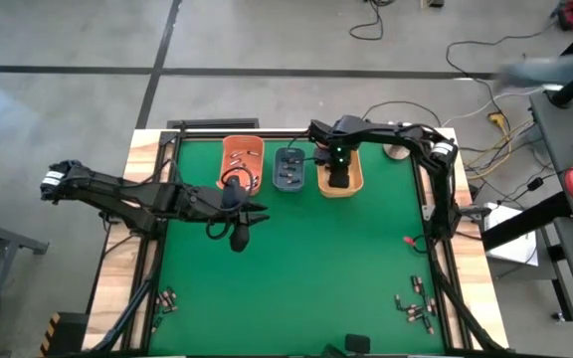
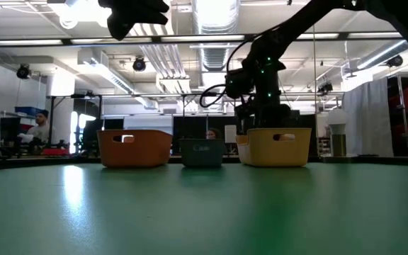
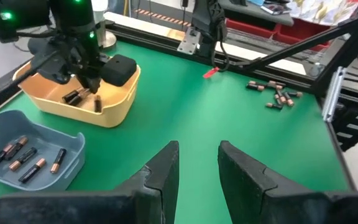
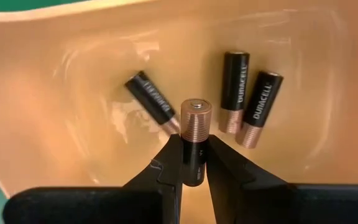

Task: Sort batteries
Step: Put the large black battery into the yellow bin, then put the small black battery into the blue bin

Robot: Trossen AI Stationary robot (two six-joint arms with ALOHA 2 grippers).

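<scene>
Across the far side of the table [image 1: 296,259] we find three bins in a row: left bin [image 1: 242,162], middle bin [image 1: 291,169], right bin [image 1: 340,171]. Right gripper [image 4: 191,163] sits inside the right bin, a battery [image 4: 194,134] between its fingers, three batteries [image 4: 241,96] lying beneath. Loose batteries [image 1: 416,306] lie at the near right corner, a few [image 1: 165,298] near left. Left gripper [image 3: 197,163] hangs before the left bin.

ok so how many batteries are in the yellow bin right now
4 visible: three lie loose on the floor of the yellow bin, one alone and two side by side; a fourth is held in the right tool above them. Others may be hidden.
</scene>
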